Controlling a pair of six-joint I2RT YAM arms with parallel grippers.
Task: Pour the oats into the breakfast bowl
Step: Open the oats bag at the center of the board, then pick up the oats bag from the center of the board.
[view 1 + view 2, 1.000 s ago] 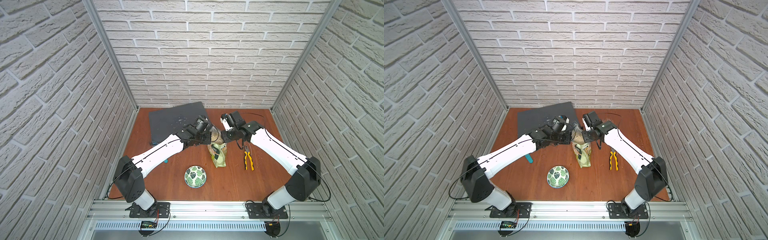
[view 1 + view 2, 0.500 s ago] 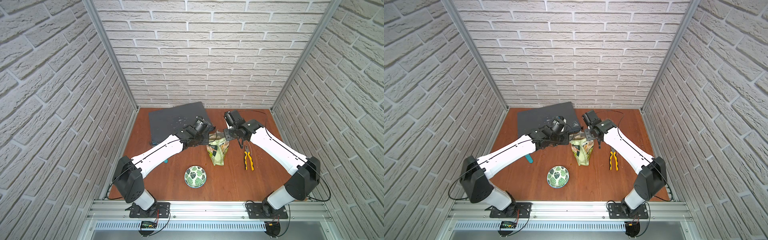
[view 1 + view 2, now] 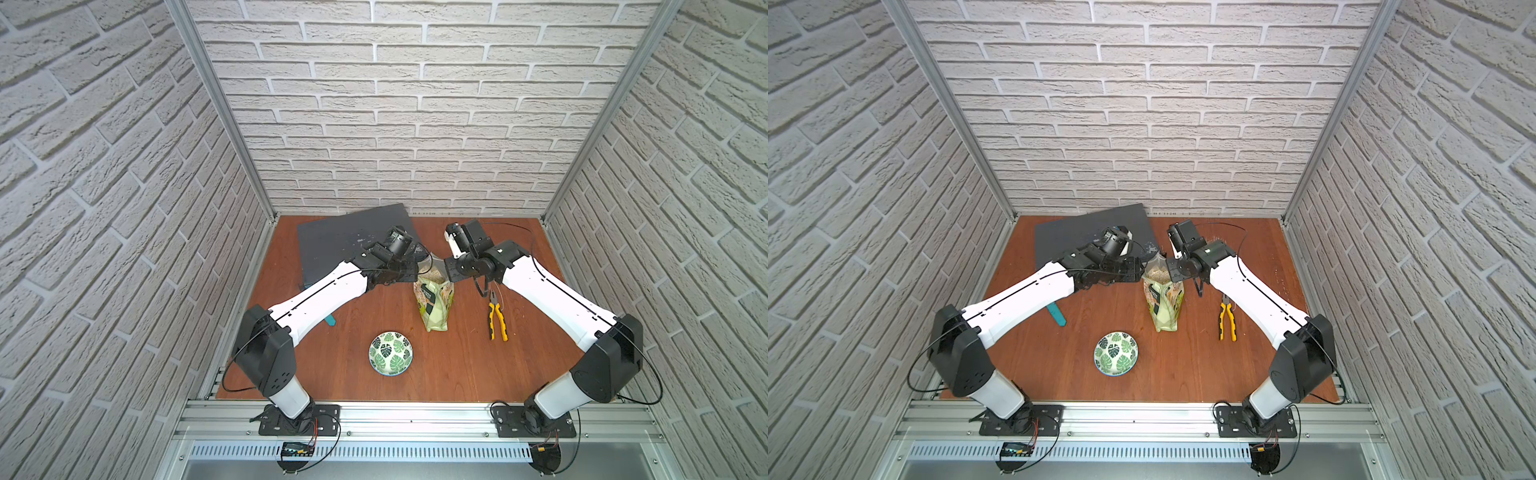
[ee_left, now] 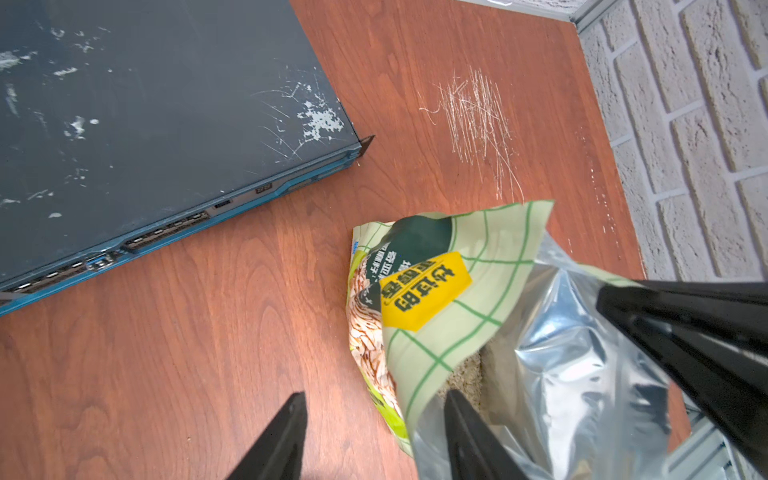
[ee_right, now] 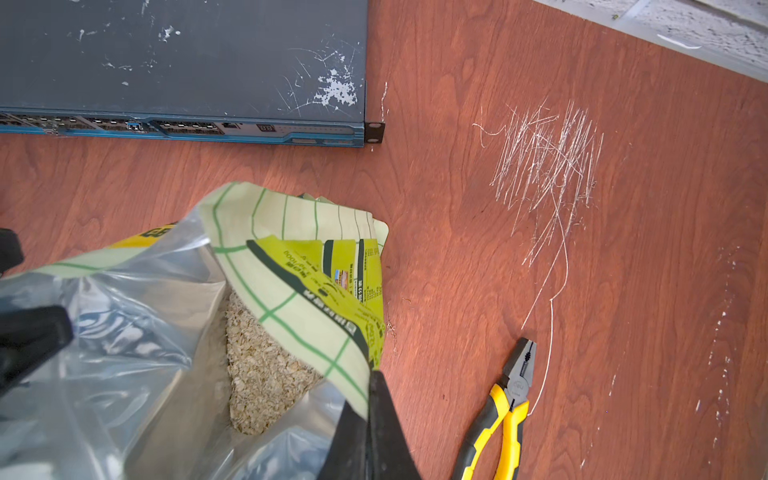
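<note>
The left gripper (image 4: 374, 395) had opened beside the upright green-checked plastic pouch (image 3: 434, 305); the right gripper (image 5: 372, 386) had clamped its rim. Pale oats (image 5: 257, 365) stayed inside; tipping toward the leaf-printed white bowl (image 3: 390, 353) would fall to the right arm.

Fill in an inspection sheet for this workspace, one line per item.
Surface: wood-look table, white scratches near the back.
Job's things: pouch upright, mouth open, oats visible inside; bowl empty, apart in front.
Clutter: pliers, dark network switch, teal object partly under the left arm.
Tools: left tool open at the pouch mouth; right tool shut on the pouch rim.
Cables: black loop hanging from the right arm.
Surroundings: white brick-pattern walls.
</note>
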